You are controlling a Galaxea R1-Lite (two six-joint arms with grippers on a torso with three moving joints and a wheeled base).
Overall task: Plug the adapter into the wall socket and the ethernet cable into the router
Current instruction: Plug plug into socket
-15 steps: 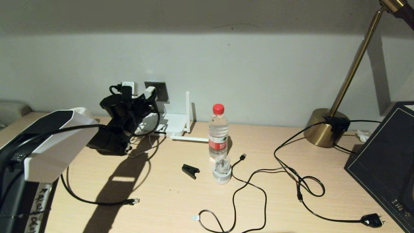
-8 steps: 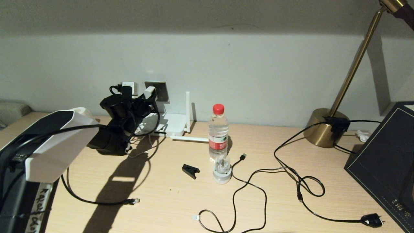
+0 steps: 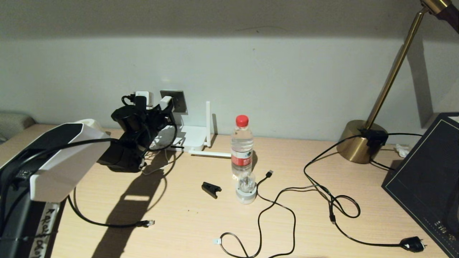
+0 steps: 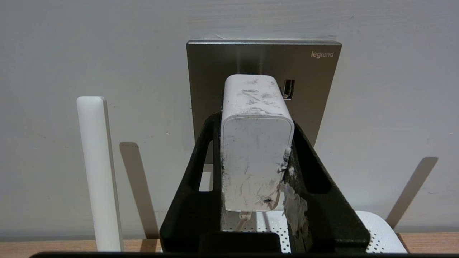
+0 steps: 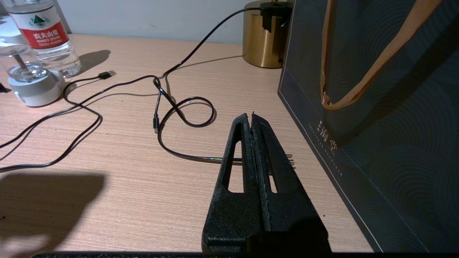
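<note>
The black fingers [image 4: 304, 157] of the left gripper [image 4: 256, 143] are pinched on the two flanks of the adapter [image 4: 256, 143], a small white cube with rounded edges and scuffed, grey-smeared faces. It is held level with its prong face turned toward the wall socket [image 4: 315, 89], presumably so that the pins can be pushed straight in; whether they are already seated cannot be told. The socket is a square plate of brushed dark grey metal, fixed to the wall above the desk's back edge. Just below it lies the router [image 3: 188, 138], flat matte white plastic (one slim antenna [image 4: 96, 172] stands upright beside the plate). The ethernet cable [image 3: 107, 224] is left lying near the desk's front left corner. The right gripper [image 5: 252, 120] is parked low over the desk's right side, its ribbed black fingers pressed together on nothing.
</note>
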